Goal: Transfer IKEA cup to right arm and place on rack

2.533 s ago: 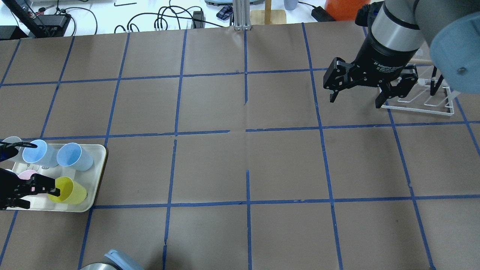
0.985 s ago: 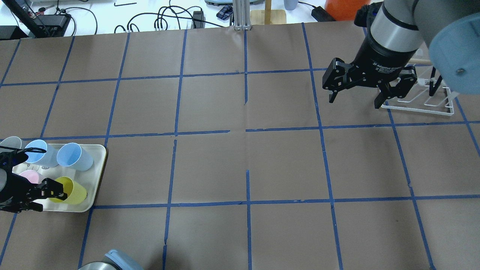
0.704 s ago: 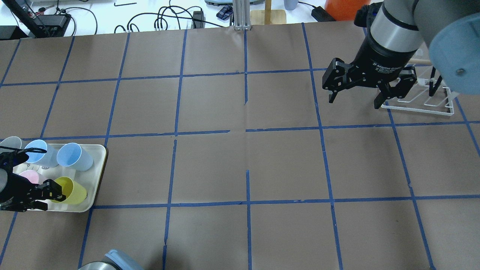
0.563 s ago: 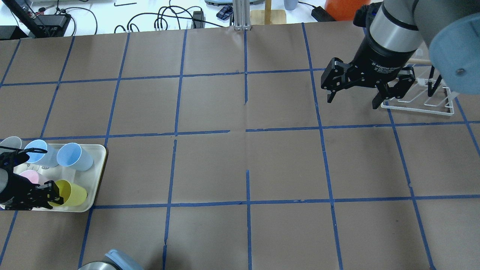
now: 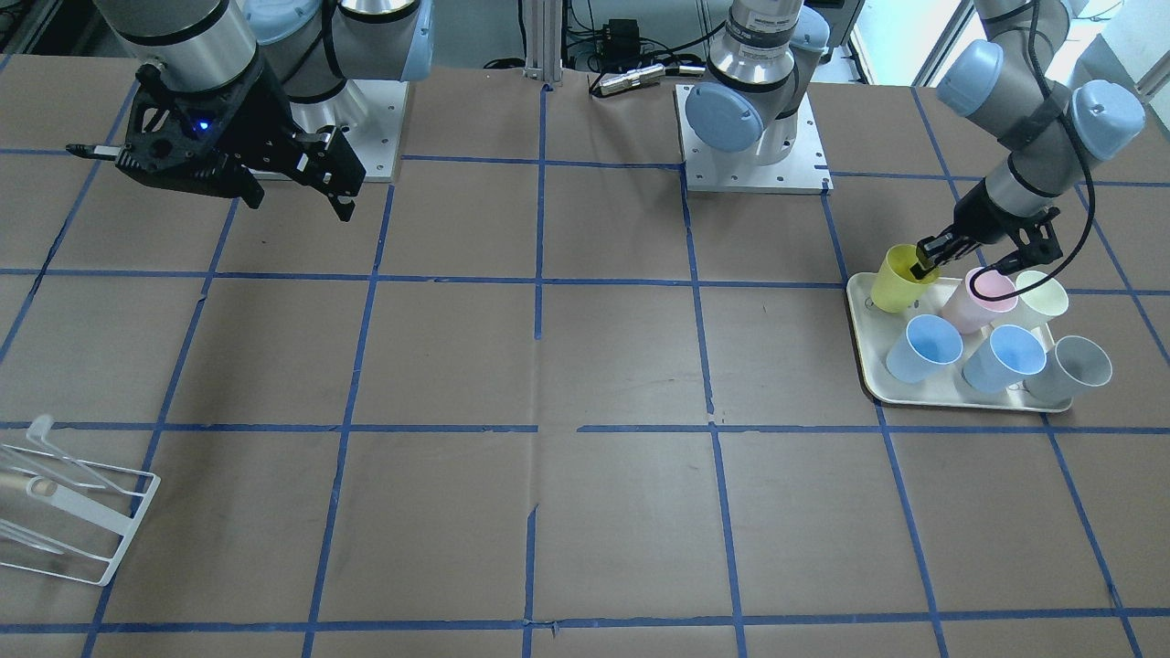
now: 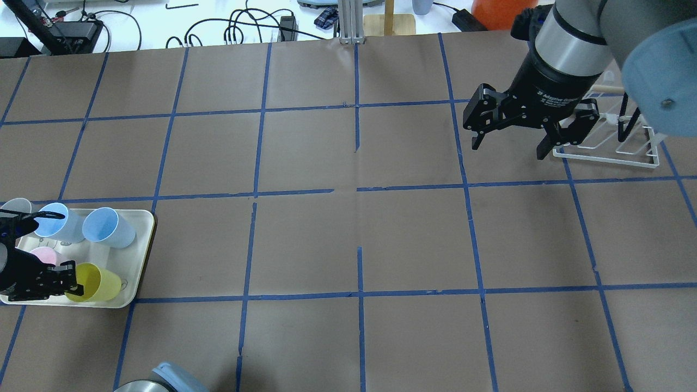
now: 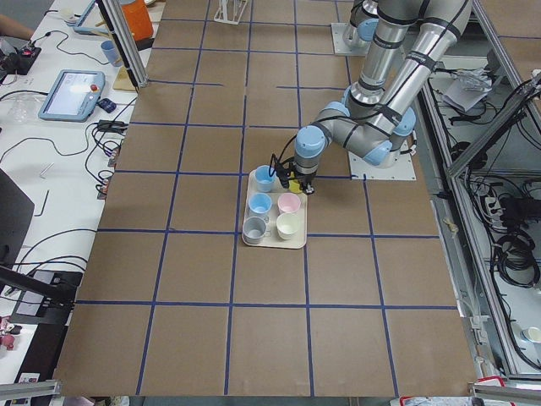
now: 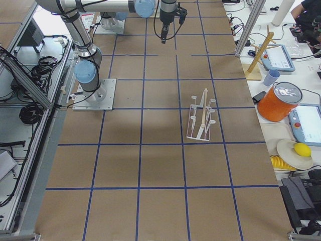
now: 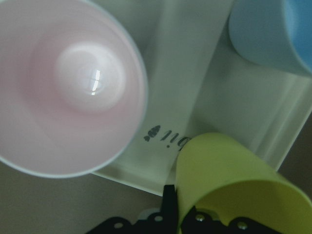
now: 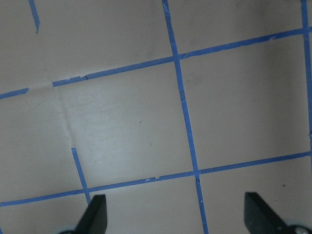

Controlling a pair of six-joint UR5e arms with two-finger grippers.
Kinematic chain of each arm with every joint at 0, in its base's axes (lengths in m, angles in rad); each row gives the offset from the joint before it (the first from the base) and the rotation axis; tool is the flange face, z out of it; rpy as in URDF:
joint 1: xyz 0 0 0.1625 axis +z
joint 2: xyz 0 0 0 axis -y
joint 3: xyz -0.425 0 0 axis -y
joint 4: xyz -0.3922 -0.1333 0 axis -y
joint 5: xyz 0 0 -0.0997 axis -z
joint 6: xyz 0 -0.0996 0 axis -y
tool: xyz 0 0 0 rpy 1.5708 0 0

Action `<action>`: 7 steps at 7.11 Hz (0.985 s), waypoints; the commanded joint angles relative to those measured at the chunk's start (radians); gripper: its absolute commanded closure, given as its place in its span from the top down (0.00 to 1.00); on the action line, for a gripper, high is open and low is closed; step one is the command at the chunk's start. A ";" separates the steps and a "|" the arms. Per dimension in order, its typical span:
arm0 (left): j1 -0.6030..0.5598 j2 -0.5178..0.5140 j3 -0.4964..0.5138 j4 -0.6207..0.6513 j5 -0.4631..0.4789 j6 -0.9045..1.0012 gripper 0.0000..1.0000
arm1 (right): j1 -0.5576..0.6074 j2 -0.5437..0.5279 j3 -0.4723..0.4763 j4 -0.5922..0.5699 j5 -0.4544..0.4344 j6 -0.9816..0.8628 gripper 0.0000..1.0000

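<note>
The bright yellow IKEA cup is tilted at the near right corner of the cream tray. My left gripper is shut on its rim, one finger inside and one outside. The front view shows the same grip on the cup. In the left wrist view the cup fills the lower right. My right gripper is open and empty above the table, just left of the white wire rack. The rack also shows in the front view.
The tray also holds a pink cup, two blue cups, a grey cup and a pale cream cup. The table is brown paper with a blue tape grid. Cables and devices lie beyond the far edge.
My left gripper has shut on the yellow cup's rim and drawn the cup a little to the left on the tray, tilting it. My right gripper has drifted slightly left and stays open.
</note>
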 commanded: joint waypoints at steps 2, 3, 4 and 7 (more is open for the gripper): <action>-0.011 0.036 0.009 -0.017 -0.003 0.005 0.00 | -0.005 0.001 0.000 -0.001 0.007 -0.001 1.00; -0.018 0.065 0.026 -0.085 -0.003 0.011 0.00 | -0.009 0.004 0.000 0.002 0.068 0.005 1.00; -0.046 0.113 0.085 -0.245 -0.032 0.018 0.00 | -0.017 0.005 -0.001 0.012 0.113 0.008 1.00; -0.113 0.171 0.310 -0.683 -0.296 0.019 0.00 | -0.129 0.007 0.009 0.122 0.465 0.031 1.00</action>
